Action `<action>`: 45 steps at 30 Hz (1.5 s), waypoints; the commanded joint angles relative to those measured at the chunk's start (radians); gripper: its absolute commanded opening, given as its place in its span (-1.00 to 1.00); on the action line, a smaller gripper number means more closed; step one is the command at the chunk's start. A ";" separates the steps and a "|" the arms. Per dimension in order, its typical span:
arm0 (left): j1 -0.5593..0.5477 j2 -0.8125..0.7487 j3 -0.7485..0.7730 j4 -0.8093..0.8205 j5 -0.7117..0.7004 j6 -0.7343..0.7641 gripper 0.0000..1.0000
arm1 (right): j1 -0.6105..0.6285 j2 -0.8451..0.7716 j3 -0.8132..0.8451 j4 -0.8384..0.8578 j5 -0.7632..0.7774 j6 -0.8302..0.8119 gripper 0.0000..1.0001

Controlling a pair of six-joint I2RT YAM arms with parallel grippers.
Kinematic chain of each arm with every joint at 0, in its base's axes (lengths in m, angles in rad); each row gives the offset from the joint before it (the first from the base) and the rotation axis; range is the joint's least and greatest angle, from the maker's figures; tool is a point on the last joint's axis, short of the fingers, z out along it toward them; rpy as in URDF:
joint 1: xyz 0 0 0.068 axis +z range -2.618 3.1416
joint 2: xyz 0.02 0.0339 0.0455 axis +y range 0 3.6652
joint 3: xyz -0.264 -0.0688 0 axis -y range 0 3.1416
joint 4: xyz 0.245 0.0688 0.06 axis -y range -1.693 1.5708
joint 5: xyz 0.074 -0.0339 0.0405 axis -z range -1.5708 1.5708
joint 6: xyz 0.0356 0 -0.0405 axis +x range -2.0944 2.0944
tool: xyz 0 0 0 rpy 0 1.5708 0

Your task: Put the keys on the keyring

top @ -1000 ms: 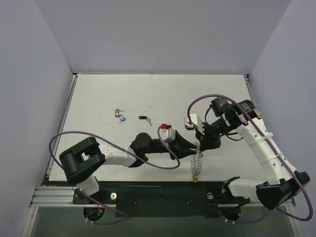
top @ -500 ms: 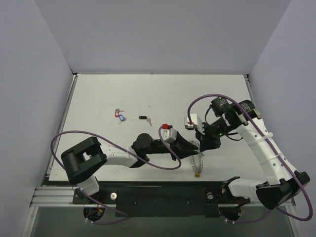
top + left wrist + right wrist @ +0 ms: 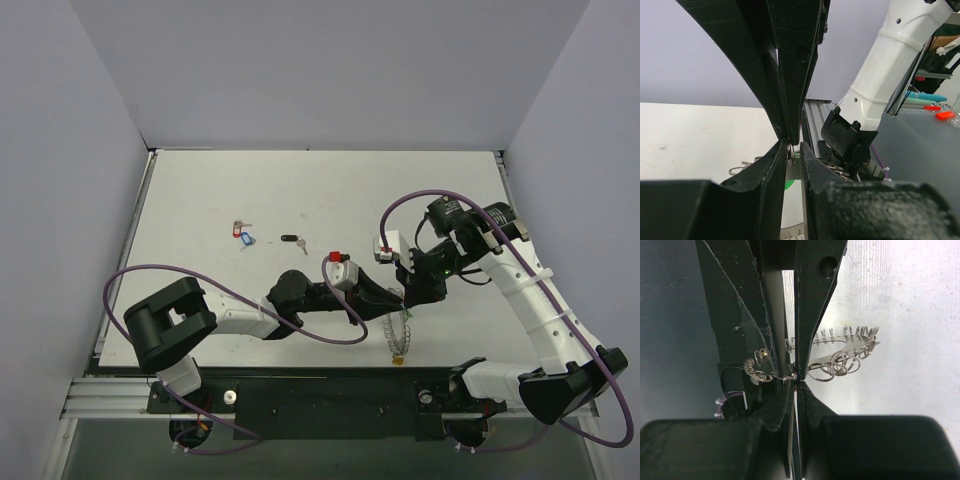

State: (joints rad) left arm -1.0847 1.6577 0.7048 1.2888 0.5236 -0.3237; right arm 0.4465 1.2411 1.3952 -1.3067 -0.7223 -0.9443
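The keyring [image 3: 398, 330] is a silvery ring fringed with small loops. It hangs below both grippers, its yellow tag [image 3: 397, 357] at the low end. My left gripper [image 3: 396, 296] and right gripper [image 3: 407, 293] meet tip to tip at its top. In the right wrist view my right gripper [image 3: 796, 377] is shut on a thin ring wire, with loops [image 3: 840, 364] fanned beside it. In the left wrist view my left gripper [image 3: 791, 152] is still part open around a small ring [image 3: 790, 151]; a green bit [image 3: 788, 184] shows below. Red and blue keys [image 3: 241, 233] and a black key [image 3: 291, 239] lie on the table.
The white table [image 3: 200, 200] has grey walls on three sides. The black rail [image 3: 320, 395] with both arm bases runs along the near edge. Purple cables [image 3: 300, 325] loop round each arm. The loose keys lie left of the grippers.
The left gripper has moved slightly right, closer to the right gripper. The hanging keyring has swayed a little, its yellow tag still by the near edge.
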 commanded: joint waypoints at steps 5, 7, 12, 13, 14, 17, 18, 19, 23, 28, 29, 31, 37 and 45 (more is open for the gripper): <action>-0.007 -0.004 0.048 0.014 -0.002 0.026 -0.56 | -0.003 0.000 0.025 -0.085 -0.039 0.004 -1.00; -0.007 -0.006 0.051 -0.002 0.003 0.032 -0.67 | -0.003 -0.002 0.024 -0.083 -0.040 0.004 -1.00; -0.007 -0.009 0.056 -0.035 0.007 0.043 -0.67 | -0.006 -0.005 0.027 -0.083 -0.043 0.006 -1.00; -0.007 -0.010 0.055 -0.037 0.004 0.048 -0.62 | -0.006 -0.005 0.027 -0.083 -0.042 0.007 -1.00; -0.007 -0.013 0.056 -0.042 0.003 0.051 -0.60 | -0.006 -0.006 0.025 -0.083 -0.043 0.009 -1.00; -0.006 -0.018 0.051 -0.051 0.000 0.054 -0.54 | -0.006 -0.006 0.024 -0.085 -0.042 0.007 -1.00; -0.006 -0.019 0.053 -0.052 0.001 0.055 -0.53 | -0.006 -0.008 0.024 -0.083 -0.042 0.007 -1.00; -0.006 -0.019 0.053 -0.052 0.001 0.057 -0.53 | -0.006 -0.008 0.024 -0.083 -0.043 0.009 -1.00; -0.006 -0.019 0.050 -0.057 0.001 0.057 -0.54 | -0.008 -0.008 0.024 -0.083 -0.043 0.007 -1.00; -0.007 -0.024 0.051 -0.052 0.004 0.055 -0.90 | -0.008 -0.011 0.019 -0.083 -0.045 0.009 -1.00; -0.004 -0.026 0.051 -0.048 0.007 0.054 -1.00 | -0.008 -0.011 0.018 -0.085 -0.045 0.007 -1.00; -0.004 -0.033 0.044 -0.025 0.003 0.048 -1.00 | -0.009 -0.015 0.014 -0.083 -0.049 0.007 -1.00; 0.000 -0.094 -0.021 0.062 -0.042 0.052 -1.00 | -0.041 -0.043 0.008 -0.146 -0.140 -0.086 -0.43; 0.022 -0.177 -0.151 0.259 -0.065 0.066 -1.00 | -0.129 -0.140 -0.039 -0.264 -0.305 -0.516 -0.28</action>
State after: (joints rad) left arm -1.0809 1.5345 0.5884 1.2476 0.4786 -0.2699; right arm 0.3431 1.1522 1.3838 -1.3117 -0.8871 -1.2407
